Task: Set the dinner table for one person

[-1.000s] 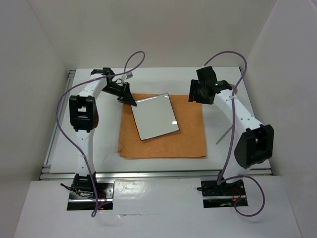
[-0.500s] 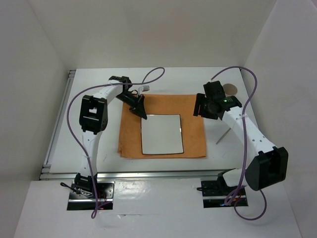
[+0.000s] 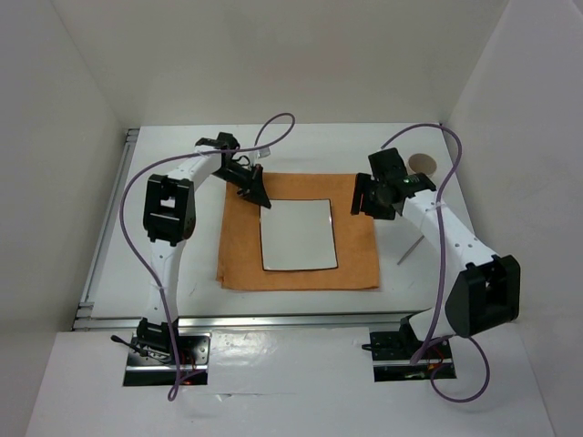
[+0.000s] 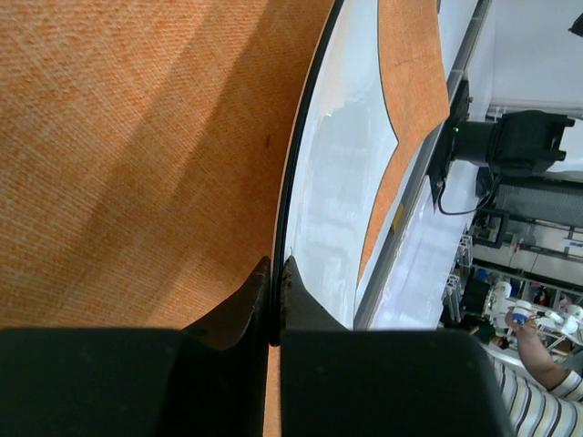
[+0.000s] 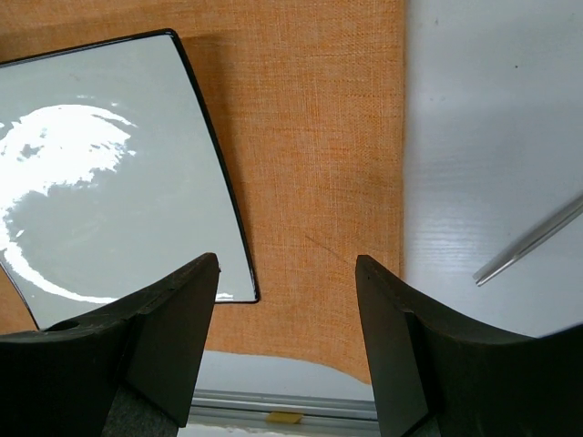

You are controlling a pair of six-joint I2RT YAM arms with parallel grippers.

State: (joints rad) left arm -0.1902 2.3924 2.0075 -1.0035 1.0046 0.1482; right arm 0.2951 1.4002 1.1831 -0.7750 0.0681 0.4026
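Observation:
A square white plate with a thin black rim (image 3: 298, 235) is held just above the orange cloth (image 3: 355, 259) in the middle of the white dinner table (image 3: 187, 264). My left gripper (image 3: 260, 195) is shut on the plate's far left corner; in the left wrist view its gripper (image 4: 276, 270) pinches the black rim, with the plate (image 4: 337, 164) to the right and the cloth (image 4: 137, 137) to the left. My right gripper (image 3: 364, 202) is open and empty, hovering over the cloth's right part (image 5: 319, 137), beside the plate's corner (image 5: 100, 173).
A thin metal rod (image 3: 410, 248) lies on the table right of the cloth; it also shows in the right wrist view (image 5: 528, 238). A small round brown thing (image 3: 422, 164) sits at the far right. Aluminium rails (image 3: 273, 319) edge the table. White walls close in three sides.
My left gripper has turned and lowered the plate until it hangs square over the cloth. My right arm has shifted slightly toward me along the cloth's right edge.

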